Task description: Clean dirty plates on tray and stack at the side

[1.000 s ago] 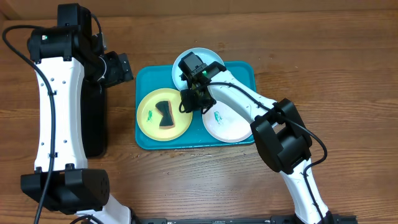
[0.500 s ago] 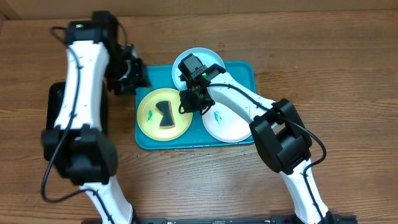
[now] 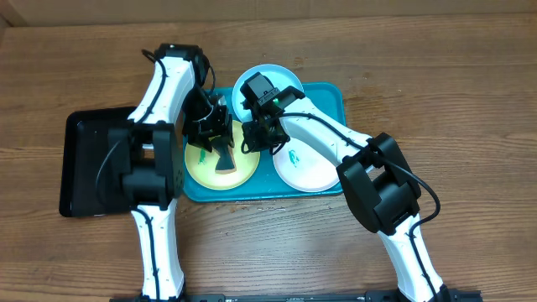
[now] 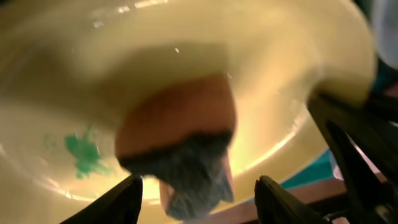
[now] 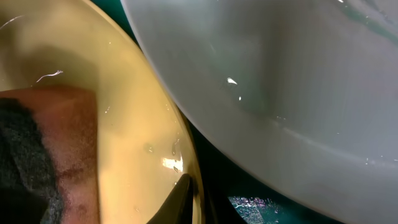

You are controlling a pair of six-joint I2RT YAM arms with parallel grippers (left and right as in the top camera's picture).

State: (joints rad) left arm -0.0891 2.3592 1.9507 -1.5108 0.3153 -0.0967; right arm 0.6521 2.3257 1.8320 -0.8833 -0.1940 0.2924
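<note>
Hovering above the sponge (image 3: 223, 156) on the yellow-green plate (image 3: 201, 164) in the tray (image 3: 332, 92), the left pincer (image 4: 200, 198) was spread; the right pincer at that plate's rim was shut.

Black tray (image 3: 88, 164) at left, wooden table (image 3: 436, 84), brown, dark-faced sponge (image 4: 180, 130)

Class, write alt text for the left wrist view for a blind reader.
Blurred close-up: a brown-and-grey sponge lies in the yellow-green plate, with the open left gripper poised astride it. A green smear shows left of the sponge.
</note>
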